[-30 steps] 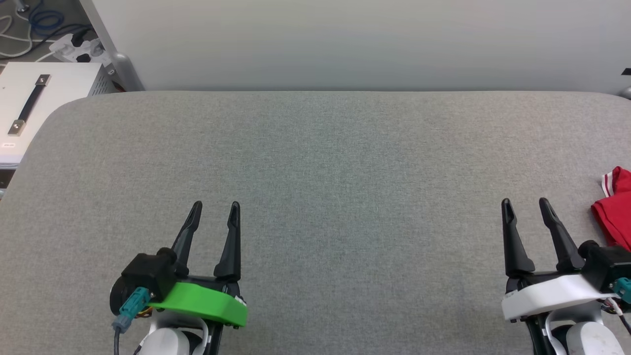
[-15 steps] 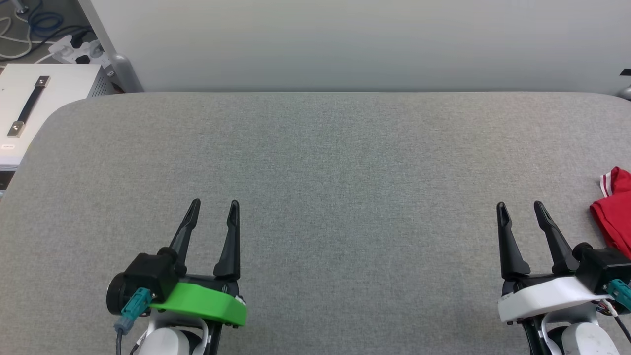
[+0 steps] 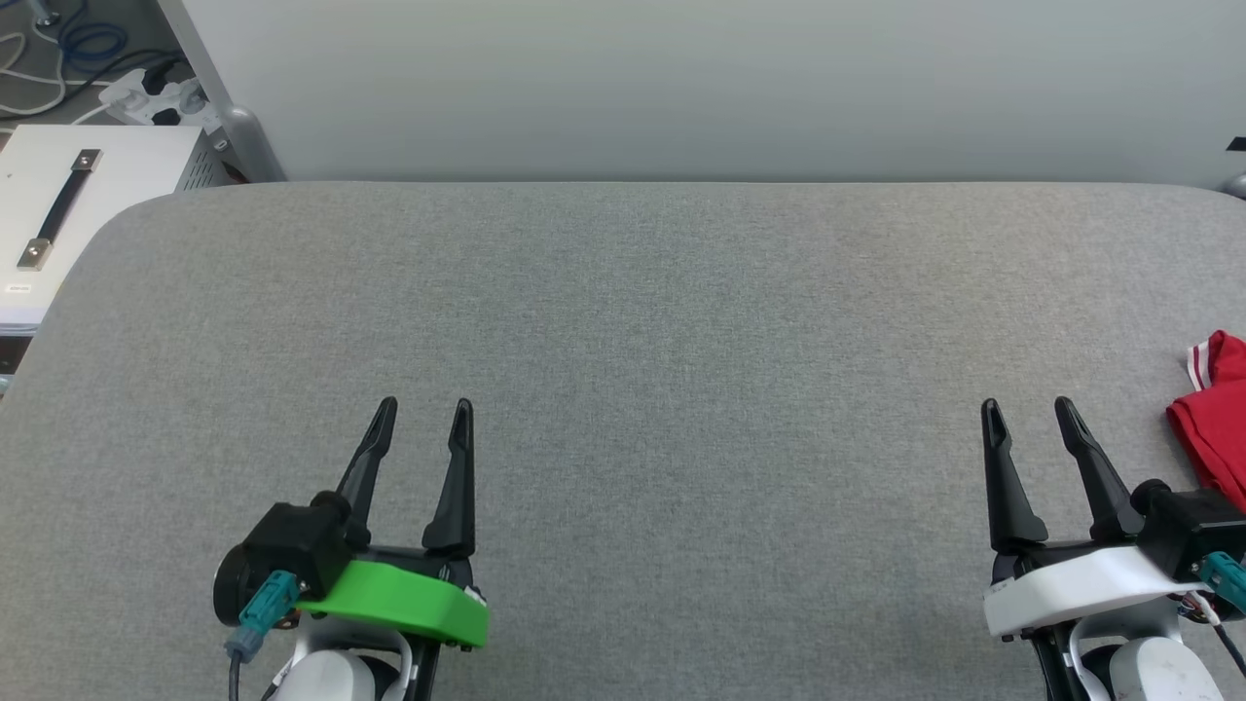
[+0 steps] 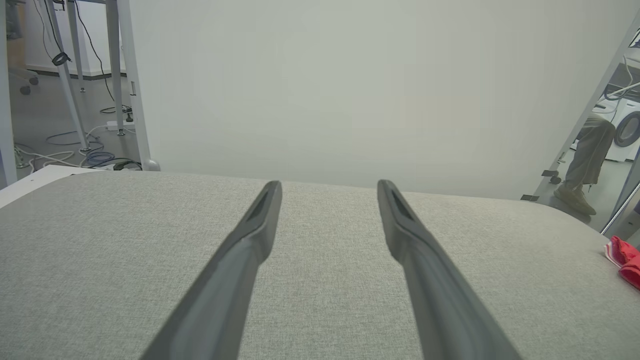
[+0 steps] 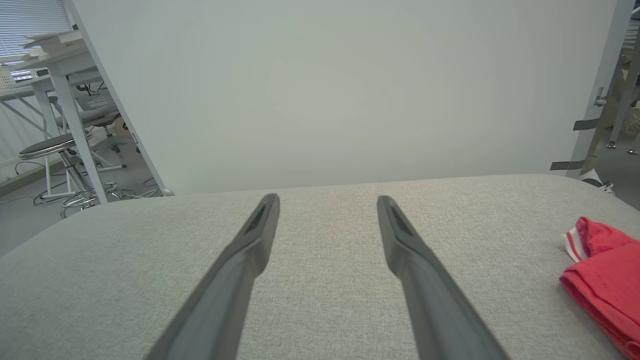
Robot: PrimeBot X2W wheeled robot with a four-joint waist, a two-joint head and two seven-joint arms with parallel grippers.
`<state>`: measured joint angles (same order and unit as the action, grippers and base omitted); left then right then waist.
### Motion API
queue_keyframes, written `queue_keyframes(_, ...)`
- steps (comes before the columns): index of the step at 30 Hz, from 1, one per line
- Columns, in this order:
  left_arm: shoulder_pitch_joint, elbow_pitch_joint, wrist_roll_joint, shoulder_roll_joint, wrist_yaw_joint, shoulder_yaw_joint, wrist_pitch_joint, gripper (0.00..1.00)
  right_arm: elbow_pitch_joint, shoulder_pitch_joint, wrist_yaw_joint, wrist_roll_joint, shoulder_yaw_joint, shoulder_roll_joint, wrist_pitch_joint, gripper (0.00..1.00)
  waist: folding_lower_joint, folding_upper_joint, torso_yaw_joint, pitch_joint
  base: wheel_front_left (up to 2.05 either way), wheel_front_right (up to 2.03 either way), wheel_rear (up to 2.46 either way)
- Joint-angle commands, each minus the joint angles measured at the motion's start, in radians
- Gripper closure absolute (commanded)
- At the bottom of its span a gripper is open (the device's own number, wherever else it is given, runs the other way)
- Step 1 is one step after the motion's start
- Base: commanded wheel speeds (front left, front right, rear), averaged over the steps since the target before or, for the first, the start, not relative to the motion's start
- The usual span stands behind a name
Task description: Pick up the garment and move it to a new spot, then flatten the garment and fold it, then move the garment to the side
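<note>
Head view: left claw (image 3: pixel 425 407) and right claw (image 3: pixel 1027 407) both gape, empty. Folded red jersey T-shirt (image 3: pixel 1212 428) lies at 3 o'clock on counter (image 3: pixel 623 341), cut by frame. Risk: half-seen reach could pinch one layer, so cloth slips.

Bright, even, diffuse light falls on the grey woven fabric tabletop (image 3: pixel 623 321), where shadows are faint and soft. The head view is sharp. The left gripper's long dark fingers (image 4: pixel 220 300) blur nearest the lens, and the pale metal post (image 4: pixel 136 100) at far left leans.
</note>
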<state>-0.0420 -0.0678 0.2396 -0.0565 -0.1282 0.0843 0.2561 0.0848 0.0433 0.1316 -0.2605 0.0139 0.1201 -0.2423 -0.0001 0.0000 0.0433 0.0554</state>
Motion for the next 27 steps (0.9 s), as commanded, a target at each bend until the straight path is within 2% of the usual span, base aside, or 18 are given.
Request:
queue_keyframes(1,0.013,-0.004,0.012,0.006,-0.002,-0.003,0.006,0.00,0.000,0.005,-0.001,0.006,0.001,0.003,-0.005,0.00,0.0001,0.0000,-0.001,-0.001,0.00,0.00,0.00)
queue_keyframes(3,0.014,-0.009,0.017,0.006,-0.002,0.007,0.006,0.00,0.000,0.005,-0.001,0.005,0.001,0.003,-0.004,0.00,0.0001,0.0000,-0.002,-0.001,0.00,0.00,0.00)
queue_keyframes(4,0.000,-0.011,0.008,0.000,0.000,0.008,0.000,1.00,0.000,0.000,0.000,0.000,0.000,0.000,0.000,1.00,0.0001,0.0000,-0.002,-0.001,0.00,0.00,0.00)
queue_keyframes(27,0.007,0.000,-0.032,0.000,0.021,-0.007,-0.043,1.00,-0.014,-0.007,0.000,0.042,-0.003,-0.012,0.040,1.00,0.0001,0.0000,-0.008,-0.010,0.00,0.00,0.00)
